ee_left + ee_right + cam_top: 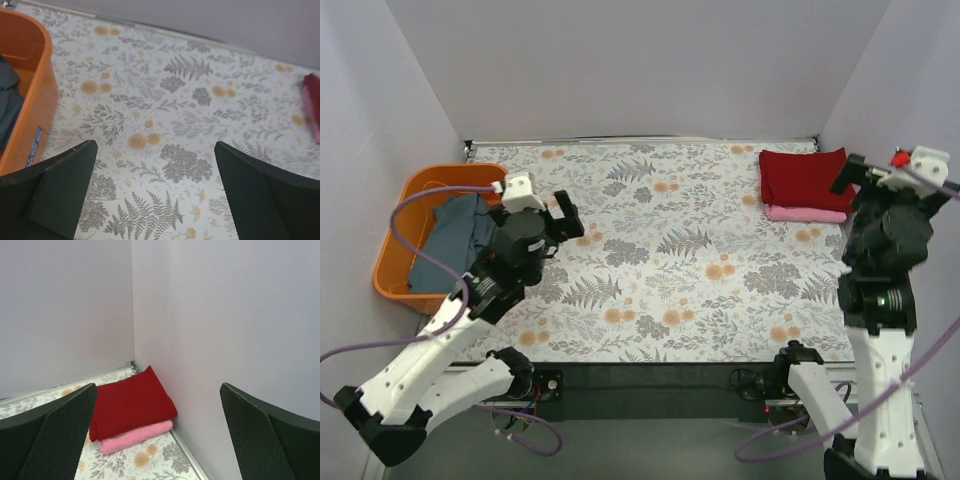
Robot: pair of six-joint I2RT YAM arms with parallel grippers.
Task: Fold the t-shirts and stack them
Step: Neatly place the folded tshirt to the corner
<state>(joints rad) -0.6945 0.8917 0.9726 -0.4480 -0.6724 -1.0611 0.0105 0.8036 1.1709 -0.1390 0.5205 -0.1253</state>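
Note:
A folded dark red t-shirt [803, 177] lies on a folded pink t-shirt [806, 213] in the far right corner of the table. Both show in the right wrist view, red [129, 405] over pink [131, 438]. A crumpled grey-blue t-shirt [452, 238] lies in the orange basket [420, 186]; a part of it shows in the left wrist view [7, 106]. My left gripper [548, 212] is open and empty, above the cloth just right of the basket. My right gripper [876, 180] is open and empty, raised near the right wall beside the stack.
The floral tablecloth [660, 250] covers the table. Grey walls close in the left, back and right sides. The basket [44, 95] stands at the left edge. A metal rail [189, 455] runs along the foot of the right wall.

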